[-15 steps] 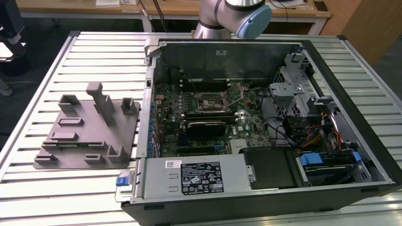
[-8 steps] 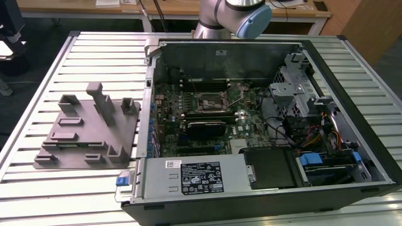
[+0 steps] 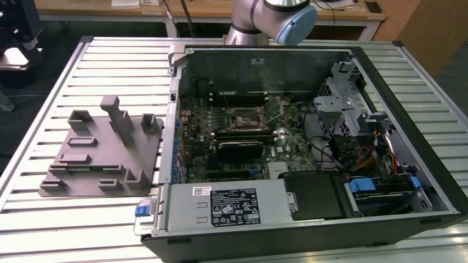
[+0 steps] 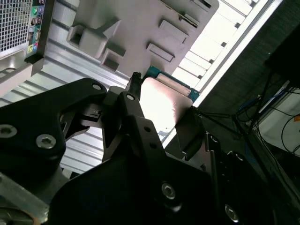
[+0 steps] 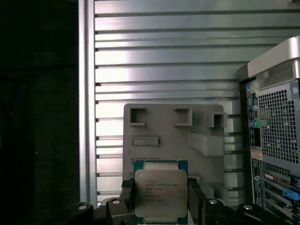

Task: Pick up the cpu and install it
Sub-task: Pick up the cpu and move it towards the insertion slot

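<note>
Cpu (image 5: 161,194) pick-up is done; installation is not.

Table (image 3: 109,60): slatted metal, carrying case and tray.

Case (image 3: 263,63): lying open. It holds the motherboard (image 3: 219,159), a power supply (image 3: 227,205), and wiring toward the exterior view's right.

Tray (image 3: 102,164): grey, beside the case. Its recesses look vacant in the first wrist view.

Socket (image 3: 243,118): on the motherboard and apparently unfilled, so seating is left to do.

Gripper (image 5: 161,187): fingers (image 5: 127,199) clamped on opposite cpu edges. The chip is held flat in the air above tray and table, outside the case.
</note>
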